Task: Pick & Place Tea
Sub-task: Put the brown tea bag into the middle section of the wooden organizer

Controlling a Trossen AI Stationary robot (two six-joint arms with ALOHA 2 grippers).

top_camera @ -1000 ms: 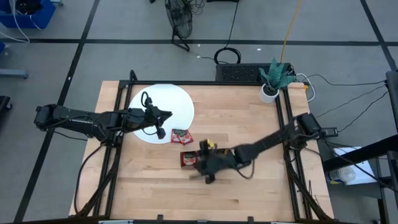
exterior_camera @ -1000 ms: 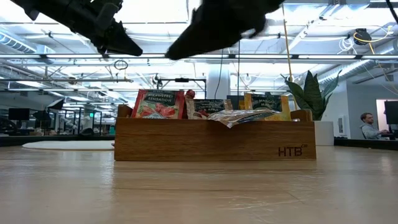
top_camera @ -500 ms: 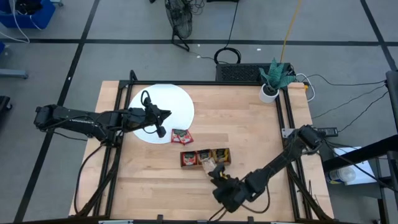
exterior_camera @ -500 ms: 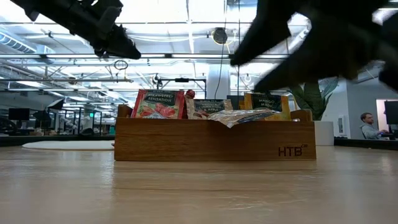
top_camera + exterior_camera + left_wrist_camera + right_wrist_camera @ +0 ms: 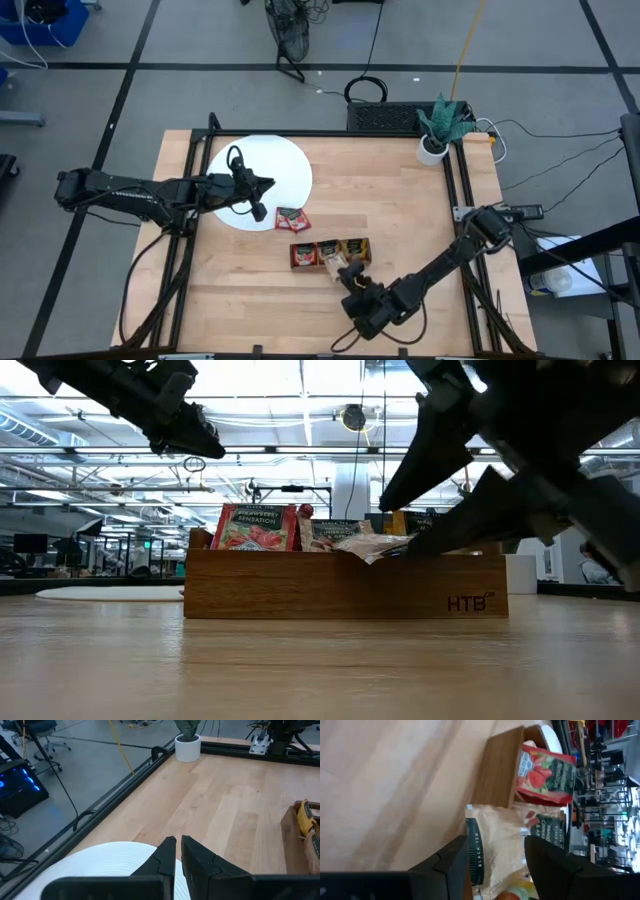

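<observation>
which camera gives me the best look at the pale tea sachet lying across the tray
The right wrist view: the pale sachet fills the frame between the open right gripper fingers. The low view shows it edge-on, the high view tiny; the left wrist view misses it.

The wooden tray [image 5: 345,584] reads "HTB"; a pale sachet [image 5: 492,851] reads "BLACK TEA".

Two dark, cable-wrapped jointed arms

Grey floor [image 5: 100,50] — dark seam lines; potted plant [image 5: 440,125] at table corner; ceiling lights [image 5: 250,385].
</observation>
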